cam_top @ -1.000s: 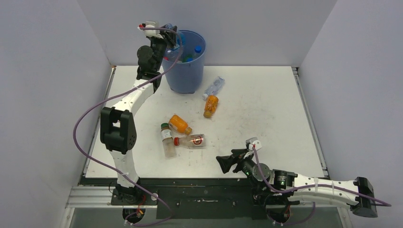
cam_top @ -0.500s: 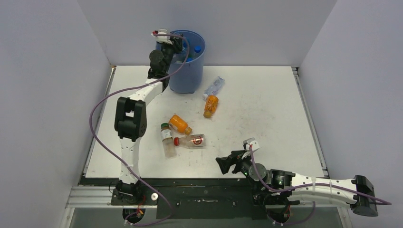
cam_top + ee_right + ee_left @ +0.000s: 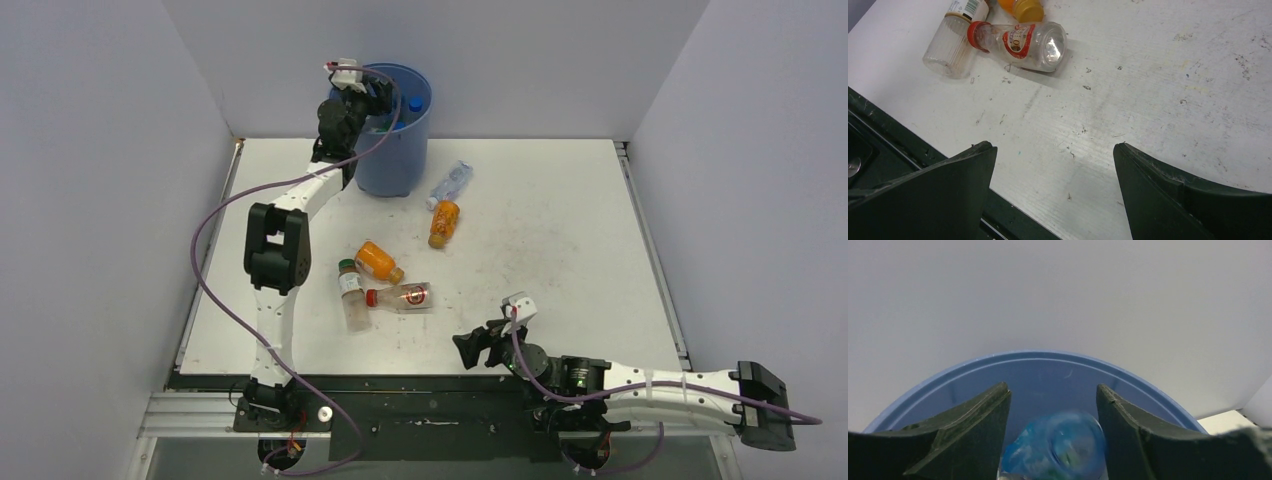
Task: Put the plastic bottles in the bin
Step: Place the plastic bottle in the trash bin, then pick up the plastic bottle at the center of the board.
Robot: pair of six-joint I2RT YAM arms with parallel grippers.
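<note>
Left gripper (image 3: 1052, 388) jaws bracket a blurred clear blue plastic bottle (image 3: 1055, 445) over the round blue plastic bin (image 3: 1038, 357), grip unclear; right gripper (image 3: 1054, 147) gapes wide, empty.

A scuffed white table (image 3: 560, 230) (grey walls (image 3: 100, 150) around it).

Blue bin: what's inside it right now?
A blurred blue-tinted bottle sits between the fingers of the left gripper, with a blue bottle cap nearby. The gripper hides the rest of the bin.

Probably lab: bare-walled booth (image 3: 90, 200)
</note>
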